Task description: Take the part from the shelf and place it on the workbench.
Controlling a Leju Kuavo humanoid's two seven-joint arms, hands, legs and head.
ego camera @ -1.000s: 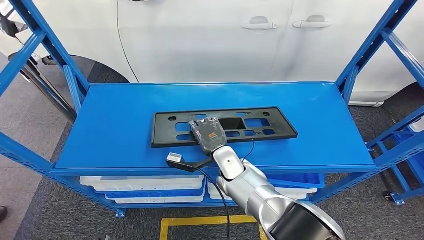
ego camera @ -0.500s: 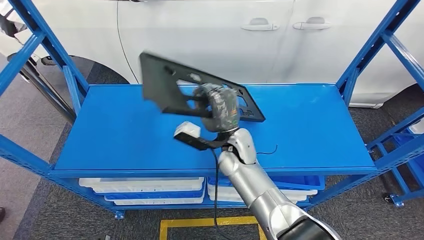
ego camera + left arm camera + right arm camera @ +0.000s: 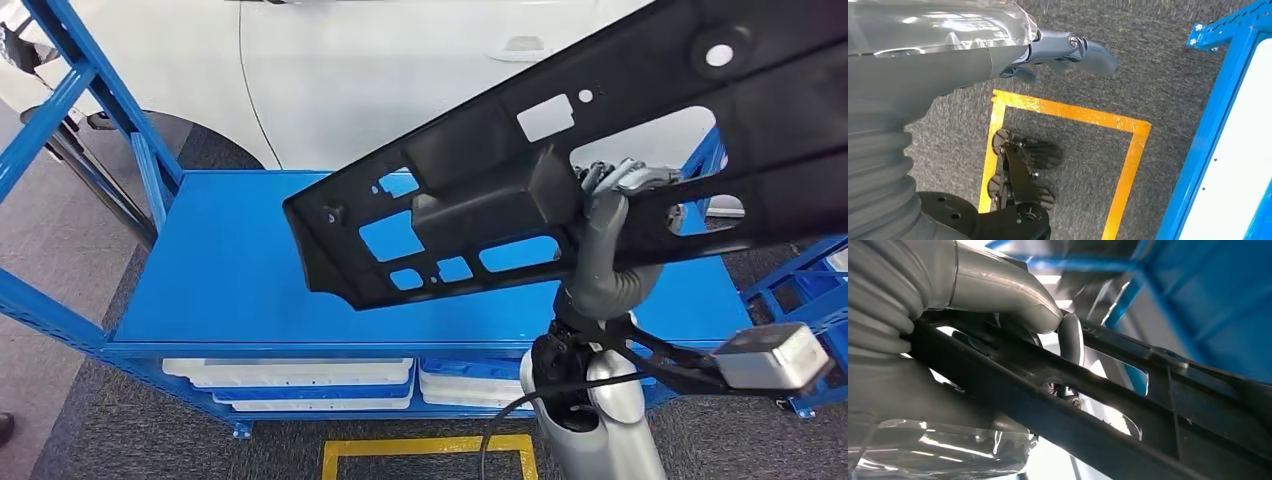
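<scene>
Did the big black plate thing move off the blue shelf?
Yes. The black part lay flat on the blue shelf a second ago; now the right hand holds it up above the shelf, tilted and close to the camera.

The right arm is raised upright in front of the body, its right hand clamped around the black panel, thumb over one bar. The left hand hangs low, fingers loosely extended, holding nothing.

You see the part held by the right hand above the shelf, a car behind, bins beneath
</scene>
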